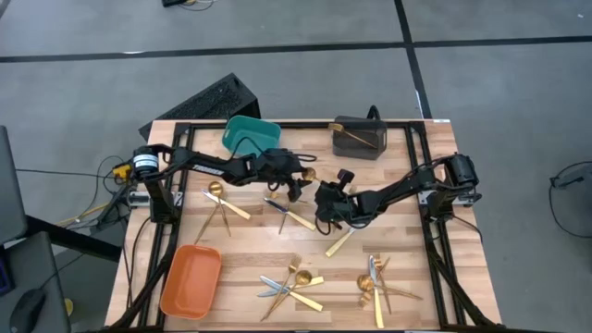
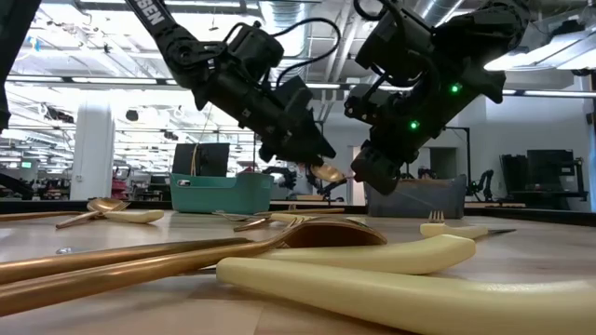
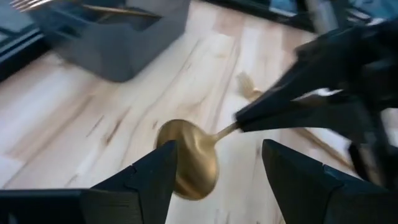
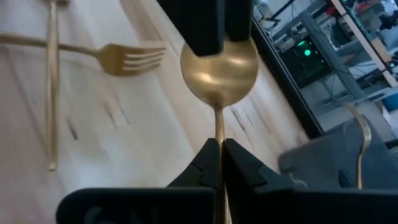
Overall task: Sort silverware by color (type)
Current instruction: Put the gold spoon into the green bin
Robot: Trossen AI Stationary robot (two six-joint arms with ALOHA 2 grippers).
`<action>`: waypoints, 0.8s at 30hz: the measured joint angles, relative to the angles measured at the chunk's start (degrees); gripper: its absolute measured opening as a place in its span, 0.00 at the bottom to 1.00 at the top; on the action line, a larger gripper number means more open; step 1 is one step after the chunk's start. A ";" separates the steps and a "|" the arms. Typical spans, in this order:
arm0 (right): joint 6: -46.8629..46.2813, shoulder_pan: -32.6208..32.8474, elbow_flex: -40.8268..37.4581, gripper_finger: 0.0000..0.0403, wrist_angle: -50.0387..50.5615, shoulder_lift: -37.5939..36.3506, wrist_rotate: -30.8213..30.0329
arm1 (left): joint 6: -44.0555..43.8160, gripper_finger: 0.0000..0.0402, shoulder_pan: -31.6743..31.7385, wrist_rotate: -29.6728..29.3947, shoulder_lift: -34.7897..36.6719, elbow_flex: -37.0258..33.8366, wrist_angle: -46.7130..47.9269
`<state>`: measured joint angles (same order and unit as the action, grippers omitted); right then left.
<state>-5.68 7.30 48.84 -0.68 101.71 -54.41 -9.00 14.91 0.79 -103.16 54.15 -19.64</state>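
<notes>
Right gripper [image 4: 219, 152] clenched on spoon [image 4: 219, 65] handle | left gripper [image 3: 214, 171] fingers released, straddling bowl | you: back left clear before carrying.

Readable brand lettering, ending in "SEN", on the robot arm in the low view

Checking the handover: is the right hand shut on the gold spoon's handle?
Yes, the right hand pinches the gold spoon by its thin handle.
</notes>
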 joint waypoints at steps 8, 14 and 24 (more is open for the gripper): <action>0.84 1.98 0.07 0.04 -0.05 -0.11 -6.25 | -2.02 0.57 0.28 -5.94 0.03 0.13 1.88; -1.81 1.86 0.07 0.06 0.17 -0.11 -6.35 | 0.19 0.57 0.27 -4.90 0.03 0.13 1.75; -37.13 -10.44 0.07 0.29 4.49 -0.13 17.10 | 1.67 0.57 0.25 1.97 0.03 0.13 2.48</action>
<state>-42.82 -3.13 48.90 3.81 101.58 -37.31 -7.33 15.16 2.76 -103.13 54.28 -17.16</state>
